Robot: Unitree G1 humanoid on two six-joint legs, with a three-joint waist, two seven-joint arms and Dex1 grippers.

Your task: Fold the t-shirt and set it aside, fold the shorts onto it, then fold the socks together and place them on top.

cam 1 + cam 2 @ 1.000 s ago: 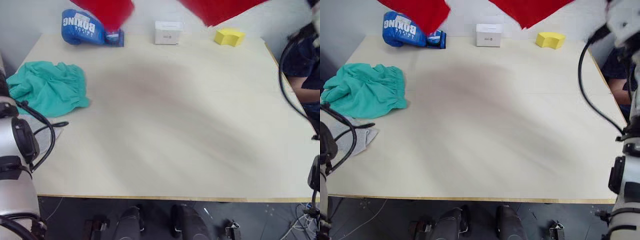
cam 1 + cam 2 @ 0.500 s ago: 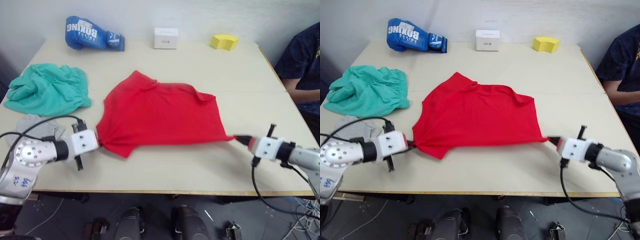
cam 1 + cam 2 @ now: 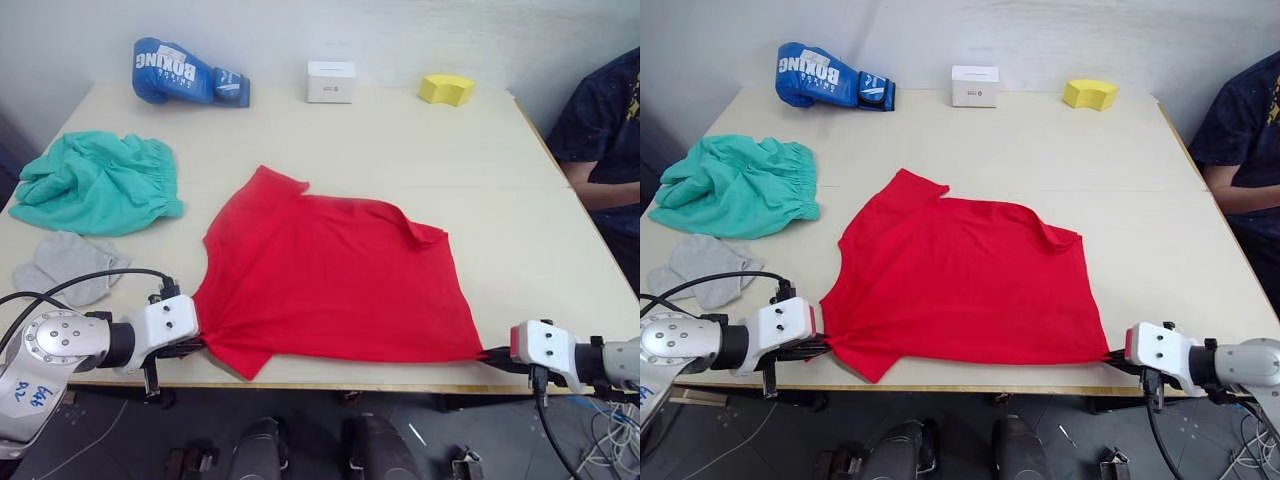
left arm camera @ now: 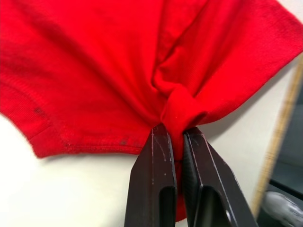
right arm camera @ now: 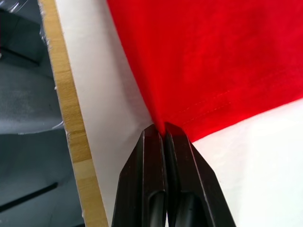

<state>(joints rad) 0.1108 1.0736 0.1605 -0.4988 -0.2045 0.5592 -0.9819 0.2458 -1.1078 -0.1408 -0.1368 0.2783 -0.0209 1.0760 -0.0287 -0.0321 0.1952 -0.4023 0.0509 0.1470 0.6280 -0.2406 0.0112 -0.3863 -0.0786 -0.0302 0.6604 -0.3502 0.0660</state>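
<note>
**Red t-shirt spread on the table, held at both near corners**

A plain white surface covers the whole table [image 3: 520,230], and its near edge runs just in front of the two grippers. At this near edge, the left gripper [image 4: 176,137] is closed tight on a bunched fold of the t-shirt [image 3: 330,275], at the corner on the robot's left. The cloth is gathered into a small roll between the two black fingers [image 4: 154,179]. The right gripper [image 5: 164,128] is also closed, and it pinches the thin hem at the other near corner, very close to the table edge.

Between the two grippers the t-shirt lies flat and open on the near half of the table, with some wrinkles around the left corner. One sleeve points away toward the far left, and a small fold stands up near the far right side of the shirt.

On the left side, near the edge, the socks [image 3: 65,265] lie flat, light grey, apart from the shirt. Just behind them are the shorts [image 3: 100,180], teal-green and crumpled in a loose heap.

Along the far edge stand a blue boxing glove [image 3: 185,75], a small white box [image 3: 331,81] and a yellow block [image 3: 447,88]. A person in a dark blue sleeve [image 3: 605,125] sits at the right side of the table.
</note>
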